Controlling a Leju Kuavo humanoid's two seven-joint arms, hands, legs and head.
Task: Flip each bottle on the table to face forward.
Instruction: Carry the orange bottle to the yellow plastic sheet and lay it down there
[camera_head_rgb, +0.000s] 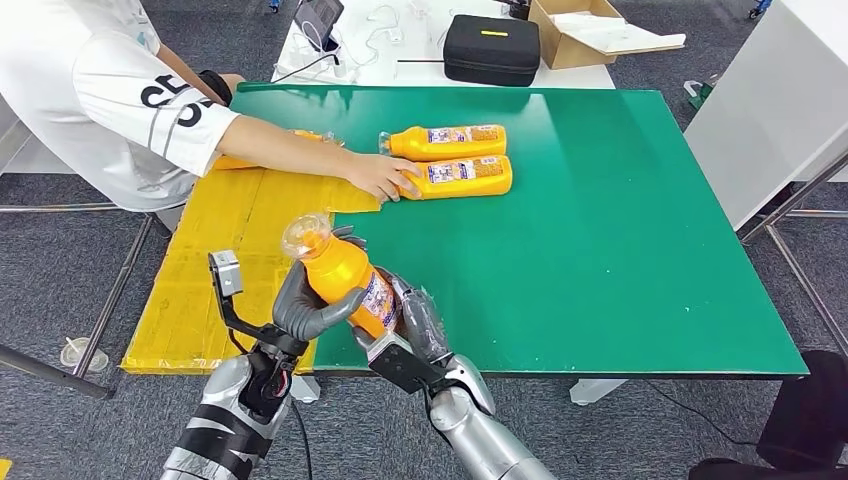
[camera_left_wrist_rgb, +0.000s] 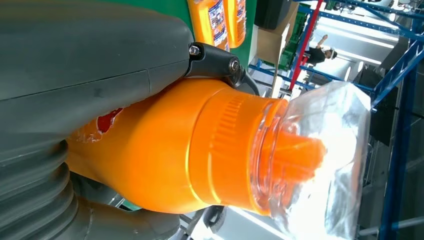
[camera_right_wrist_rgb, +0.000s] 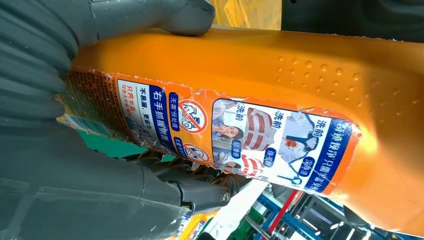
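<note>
Both hands grip one orange bottle (camera_head_rgb: 345, 280) above the table (camera_head_rgb: 620, 250) edge: left hand (camera_head_rgb: 305, 308), right hand (camera_head_rgb: 415, 330); rotate label forward, keeping grip firm.

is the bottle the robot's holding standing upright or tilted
Tilted. The bottle is off the table, gripped by the left hand and right hand, its clear cap leaning up and to the robot's left.
</note>
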